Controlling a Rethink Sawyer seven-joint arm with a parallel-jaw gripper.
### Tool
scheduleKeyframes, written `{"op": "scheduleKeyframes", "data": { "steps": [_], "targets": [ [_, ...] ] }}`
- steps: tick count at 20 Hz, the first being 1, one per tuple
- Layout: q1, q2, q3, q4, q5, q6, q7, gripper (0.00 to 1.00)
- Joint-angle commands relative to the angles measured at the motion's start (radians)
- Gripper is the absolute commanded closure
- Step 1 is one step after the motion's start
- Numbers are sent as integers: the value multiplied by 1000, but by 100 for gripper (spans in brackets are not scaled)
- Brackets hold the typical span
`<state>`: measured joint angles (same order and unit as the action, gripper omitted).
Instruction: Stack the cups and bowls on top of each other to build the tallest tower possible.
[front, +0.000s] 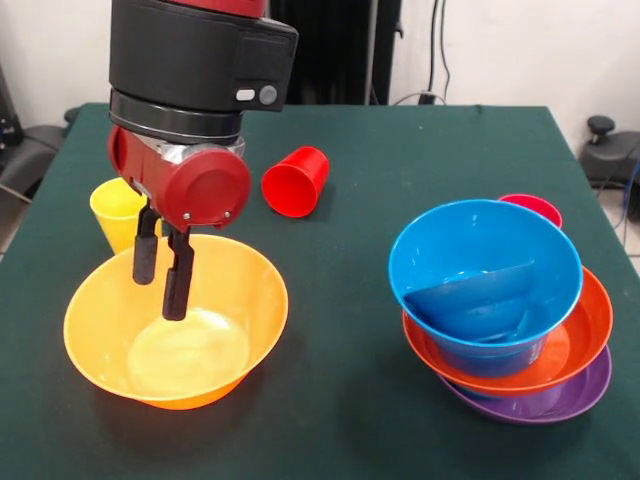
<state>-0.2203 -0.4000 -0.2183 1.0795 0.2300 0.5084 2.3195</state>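
Claw (161, 277): fingers apart, empty, hovering over glossy orange bowl (176, 318), lower left.
Room: bare green worktop (340, 300) centre frame.
Tower (505, 315): smooth nested bowls, lower right.

Orange bowl (176, 320) upright, open and glossy at near left of green table. Yellow cup (118, 212) upright just behind it. Red cup (297, 181) on its side mid-table, mouth facing camera. Tower (505, 320) at right: purple bowl (540, 400) lowest, red-orange bowl (570, 345) in it, blue bowl (485, 275) on top, tilted. Pinkish-red cup (532, 207) peeks out behind tower.
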Motion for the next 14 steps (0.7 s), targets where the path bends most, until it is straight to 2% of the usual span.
{"op": "scheduleKeyframes", "data": {
  "steps": [1, 8, 14],
  "targets": [
    [17, 33, 146, 69, -73, -29, -62, 0],
    [40, 13, 143, 102, -71, 42, -54, 0],
    [43, -10, 169, 133, -90, 153, -136, 0]
  ]
}}
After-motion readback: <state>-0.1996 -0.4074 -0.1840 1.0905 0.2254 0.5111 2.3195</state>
